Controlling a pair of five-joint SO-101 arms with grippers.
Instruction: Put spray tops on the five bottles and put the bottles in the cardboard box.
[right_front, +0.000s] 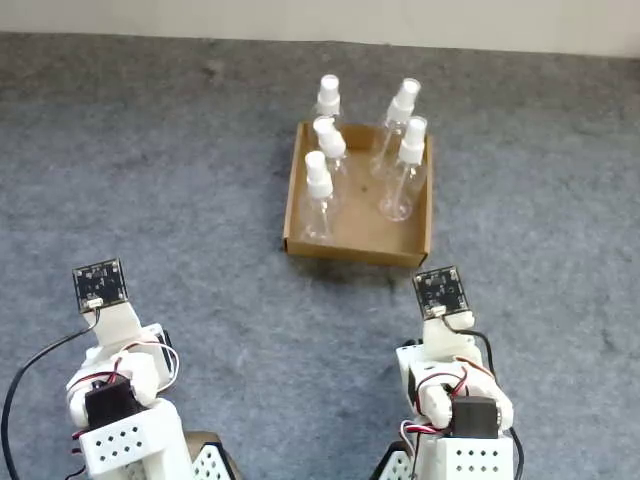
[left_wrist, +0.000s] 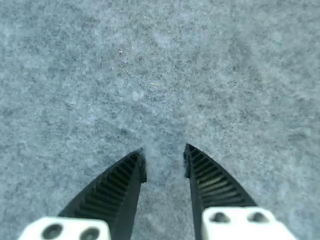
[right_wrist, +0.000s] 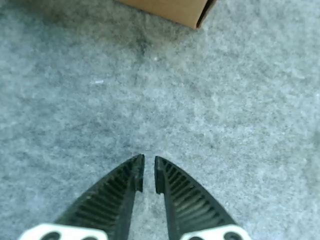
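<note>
Several clear bottles with white spray tops stand upright in the cardboard box (right_front: 355, 251) at the far middle of the table; one bottle (right_front: 318, 200) is at the near left, another (right_front: 404, 175) at the right. My left arm (right_front: 108, 345) is drawn back at the near left, and its gripper (left_wrist: 163, 152) is open over bare carpet, holding nothing. At the near right sits my right arm (right_front: 450, 350). The right gripper (right_wrist: 149, 160) is shut and empty, just short of the box's near corner (right_wrist: 172, 11).
Grey carpet (right_front: 180, 180) covers the whole table. A pale wall edge (right_front: 320, 20) runs along the far side. Open carpet lies between both arms and the box, and to either side of it.
</note>
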